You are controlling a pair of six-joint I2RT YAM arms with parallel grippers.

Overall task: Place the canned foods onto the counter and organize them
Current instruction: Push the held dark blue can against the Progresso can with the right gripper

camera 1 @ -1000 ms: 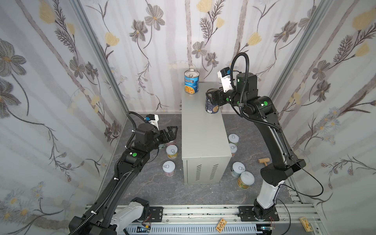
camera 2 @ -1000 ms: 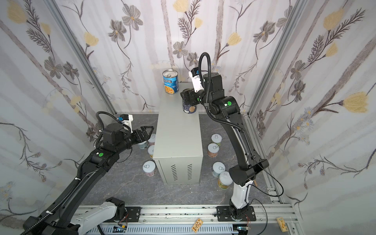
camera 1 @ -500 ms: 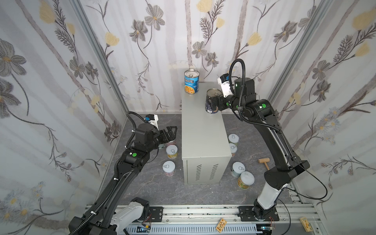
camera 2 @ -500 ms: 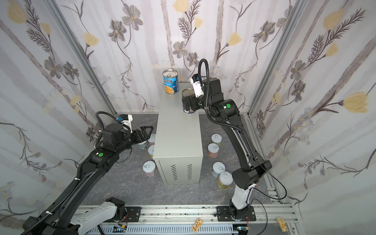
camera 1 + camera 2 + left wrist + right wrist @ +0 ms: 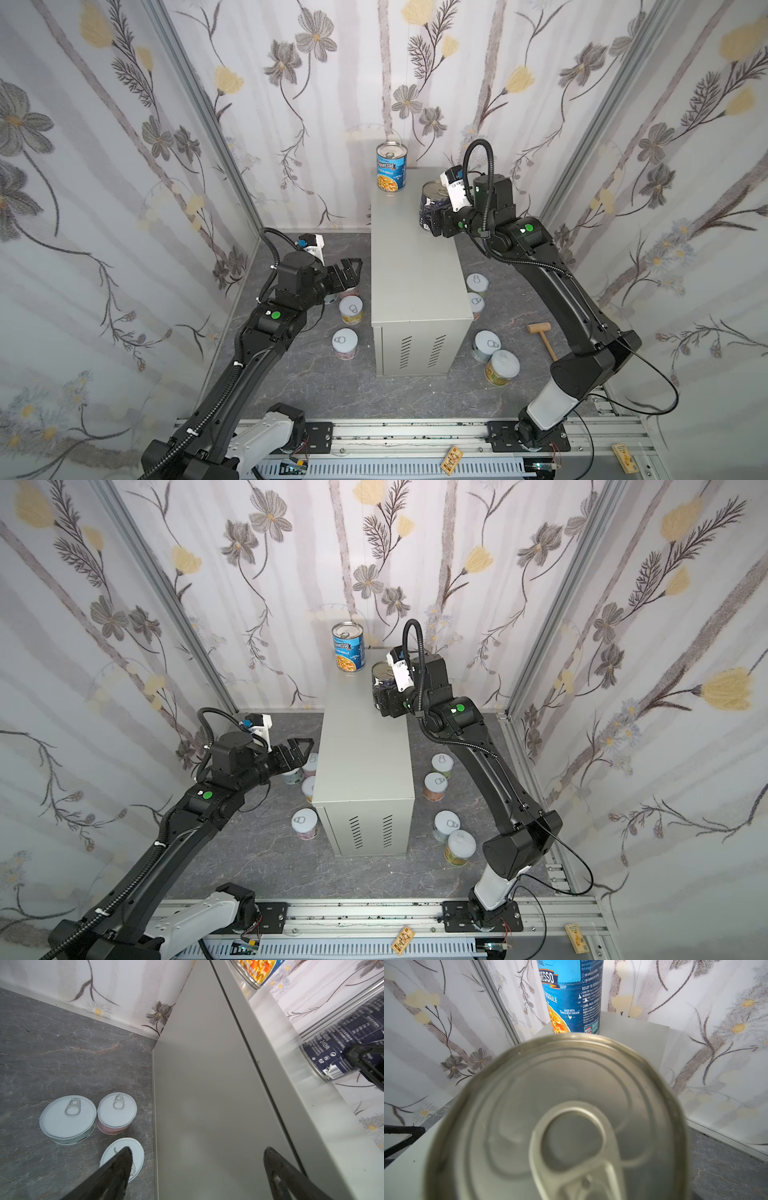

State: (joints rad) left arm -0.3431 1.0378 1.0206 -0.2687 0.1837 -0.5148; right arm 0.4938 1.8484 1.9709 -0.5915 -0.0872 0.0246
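The counter [image 5: 411,270] [image 5: 361,750] is a tall beige-grey cabinet in the middle. A blue Progresso can [image 5: 390,172] [image 5: 348,652] [image 5: 571,995] stands at its back. A dark navy can [image 5: 432,199] [image 5: 380,677] [image 5: 342,1043] stands near the top's right edge, with my right gripper [image 5: 432,218] [image 5: 382,700] closing around its lower body. Its metal lid [image 5: 560,1115] fills the right wrist view and hides the fingers. My left gripper [image 5: 351,268] [image 5: 301,748] [image 5: 197,1150] hangs open and empty beside the counter's left wall, above short white-lidded cans [image 5: 68,1120] [image 5: 116,1112] [image 5: 122,1157].
Short cans stand on the dark marbled floor left of the counter [image 5: 351,309] [image 5: 345,343] and right of it [image 5: 477,283] [image 5: 486,345] [image 5: 502,368]. A small wooden mallet [image 5: 540,332] lies at the right. Flowered walls close in on three sides.
My right wrist has sunk lower beside the dark navy can, which stays at the counter's right side. The left arm has not moved.
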